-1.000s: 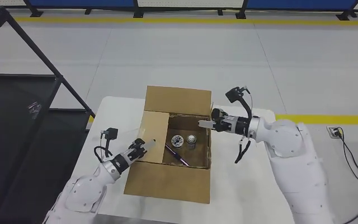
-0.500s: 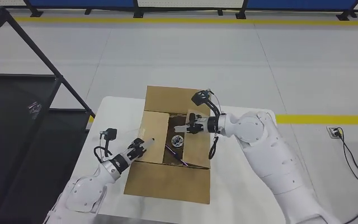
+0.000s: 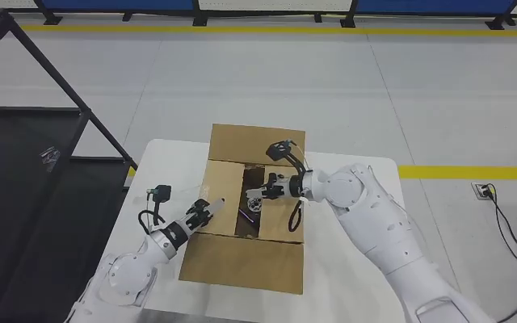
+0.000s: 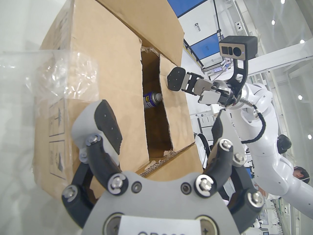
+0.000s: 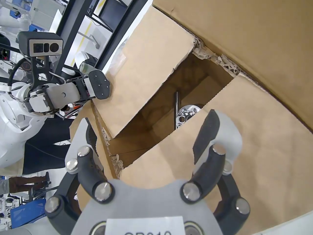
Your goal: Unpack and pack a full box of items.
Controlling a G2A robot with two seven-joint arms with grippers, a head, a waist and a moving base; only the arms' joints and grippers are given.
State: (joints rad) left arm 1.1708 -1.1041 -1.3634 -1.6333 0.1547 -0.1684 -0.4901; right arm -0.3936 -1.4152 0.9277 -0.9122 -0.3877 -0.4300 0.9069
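White tabletop [image 3: 355,262] carried the cardboard box [image 3: 242,262] near its middle. Since a second earlier, the right gripper [image 3: 262,194] had been brought from the box's right edge to above the opening. The right flap [image 3: 283,216] had been swung inward with it, so that the spray can [image 4: 151,100] was covered from above. Its fingers were held apart, one on either side of that flap's edge in the right wrist view. The left gripper [image 3: 212,208] had been kept over the left flap [image 3: 224,190], its fingers likewise spread, beside crinkled clear packing tape [image 4: 49,74]. Brown corrugated board was shown, ragged along the torn fold lines, with the far flap [image 3: 258,144] folded outward. Through the narrowed gap a silver, holed metal disc [image 5: 187,114] and a slim dark pen [image 3: 246,216] were seen on the box's floor.
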